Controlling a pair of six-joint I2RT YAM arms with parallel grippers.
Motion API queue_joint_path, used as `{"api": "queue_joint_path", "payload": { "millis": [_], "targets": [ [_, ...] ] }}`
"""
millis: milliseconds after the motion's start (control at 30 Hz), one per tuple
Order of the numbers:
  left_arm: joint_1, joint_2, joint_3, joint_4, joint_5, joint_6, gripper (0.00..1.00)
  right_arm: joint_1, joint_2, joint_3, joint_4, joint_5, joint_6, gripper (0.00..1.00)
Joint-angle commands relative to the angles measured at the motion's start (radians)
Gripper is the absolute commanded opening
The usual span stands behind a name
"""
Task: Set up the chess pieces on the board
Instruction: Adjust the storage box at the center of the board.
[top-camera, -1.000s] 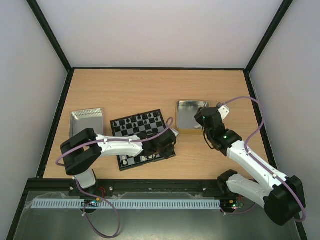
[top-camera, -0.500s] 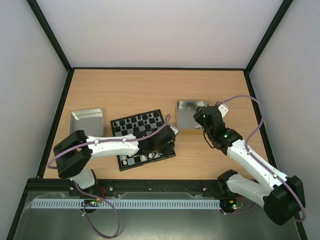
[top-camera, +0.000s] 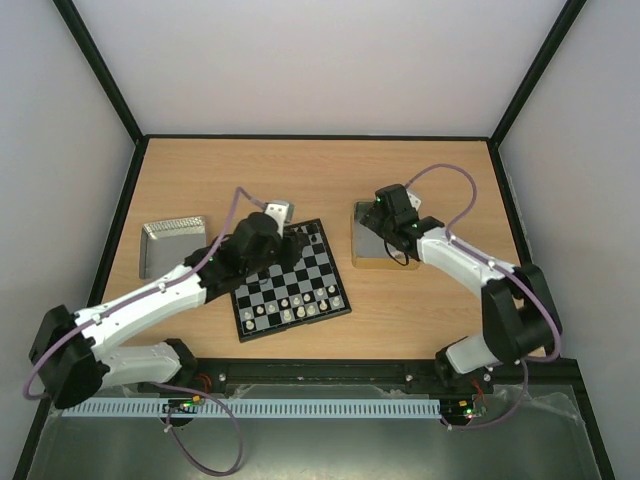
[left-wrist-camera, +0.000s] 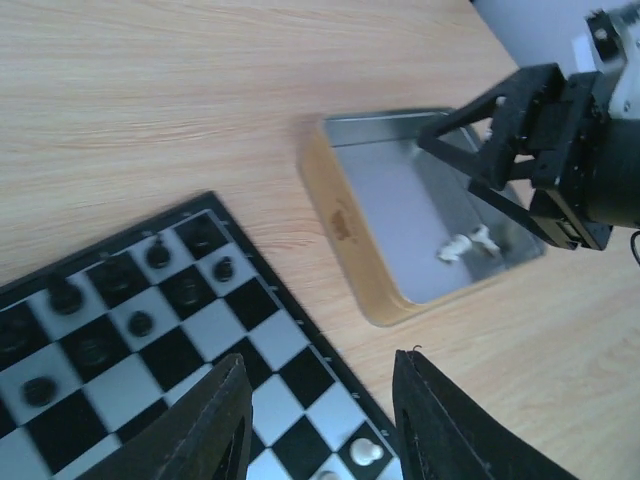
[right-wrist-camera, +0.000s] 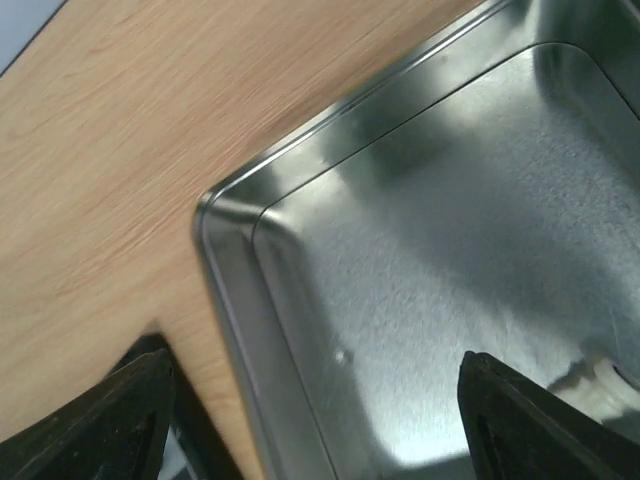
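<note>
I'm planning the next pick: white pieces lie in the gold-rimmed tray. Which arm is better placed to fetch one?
Right, probably. The right gripper hangs open over the gold-rimmed tray, beside the white pieces; the left gripper is over the board.

Left hand (left-wrist-camera: 322, 372) and right hand (right-wrist-camera: 330, 400) both reach forward, jaws standing apart

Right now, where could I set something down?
Free: the far strip of the wooden table, and the near wood right of the black-and-silver checkered chessboard. Crowded: its end rows, and the gold-rimmed metal tray under the right gripper.
</note>
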Motion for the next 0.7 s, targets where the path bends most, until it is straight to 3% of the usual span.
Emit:
{"api": "queue_joint_path", "payload": {
  "millis": [0,233,533,667],
  "targets": [
    [0.068,-0.079,-0.057,0.011,0.011,-0.02,0.42,-0.065,0.099,0.081,0.045,-0.01,0.093,0.77],
    [0.119,-0.135,-0.102,0.003,0.033,-0.007,0.43,-0.148,0.308,0.224,0.032,0.028,0.213,0.77],
    [0.134,-0.147,-0.113,0.008,0.055,-0.004,0.43,-0.173,0.472,0.388,-0.029,0.13,0.214,0.65],
    [0.138,-0.147,-0.116,0.012,0.064,-0.005,0.43,-0.178,0.512,0.429,-0.046,0.117,0.176,0.52]
  ]
}}
